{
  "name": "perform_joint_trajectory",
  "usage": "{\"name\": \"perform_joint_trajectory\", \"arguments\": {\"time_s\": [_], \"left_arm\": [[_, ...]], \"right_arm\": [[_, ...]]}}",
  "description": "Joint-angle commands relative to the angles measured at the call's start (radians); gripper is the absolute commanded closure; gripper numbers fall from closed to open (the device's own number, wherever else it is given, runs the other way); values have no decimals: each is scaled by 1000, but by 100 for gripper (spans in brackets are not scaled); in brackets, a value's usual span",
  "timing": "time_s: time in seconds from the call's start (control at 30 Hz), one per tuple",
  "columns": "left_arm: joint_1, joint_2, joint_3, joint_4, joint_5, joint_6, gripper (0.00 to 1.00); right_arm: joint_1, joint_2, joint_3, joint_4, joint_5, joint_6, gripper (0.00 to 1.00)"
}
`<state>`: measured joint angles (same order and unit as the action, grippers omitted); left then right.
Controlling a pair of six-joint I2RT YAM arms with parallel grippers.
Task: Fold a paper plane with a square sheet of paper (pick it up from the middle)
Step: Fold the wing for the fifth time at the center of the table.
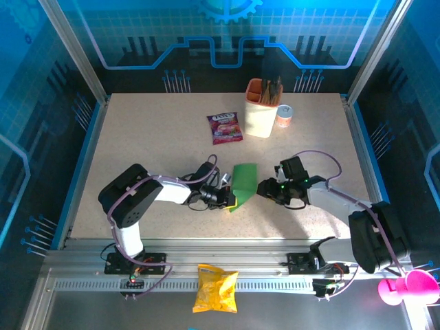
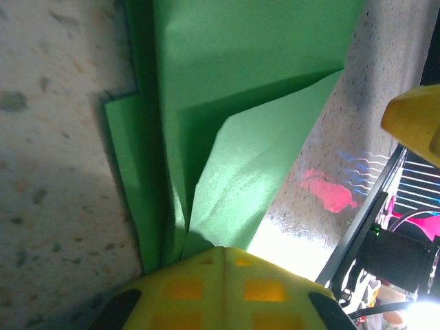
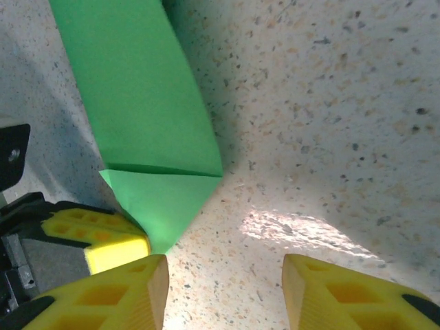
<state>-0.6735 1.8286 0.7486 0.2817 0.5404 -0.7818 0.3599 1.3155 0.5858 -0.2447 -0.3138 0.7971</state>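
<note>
On the speckled table (image 1: 137, 137), the folded square sheet of paper (image 1: 243, 180) lies at the centre between both arms, its long axis running away from the bases. The left gripper (image 1: 229, 200) pinches its near pointed end. The right gripper (image 1: 264, 188), part-open and empty, sits just right of that end.

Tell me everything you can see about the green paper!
The green paper is thin, plain and bright green. It is folded into several layers with sharp creases, and a slanted flap ends in a point. It sits in the middle of the speckled table, between the two arms. The left gripper is shut on one edge of it. The right gripper is open beside the pointed corner and is not holding it.
</note>
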Motion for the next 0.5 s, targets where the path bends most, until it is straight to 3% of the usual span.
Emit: {"name": "perform_joint_trajectory", "arguments": {"time_s": [0.0, 0.47], "left_arm": [[15, 0, -22, -59, 5, 50, 98], [28, -52, -38, -95, 46, 94, 99]], "right_arm": [[29, 34, -16, 90, -53, 39, 51], [80, 210, -7, 345, -127, 89, 52]]}}
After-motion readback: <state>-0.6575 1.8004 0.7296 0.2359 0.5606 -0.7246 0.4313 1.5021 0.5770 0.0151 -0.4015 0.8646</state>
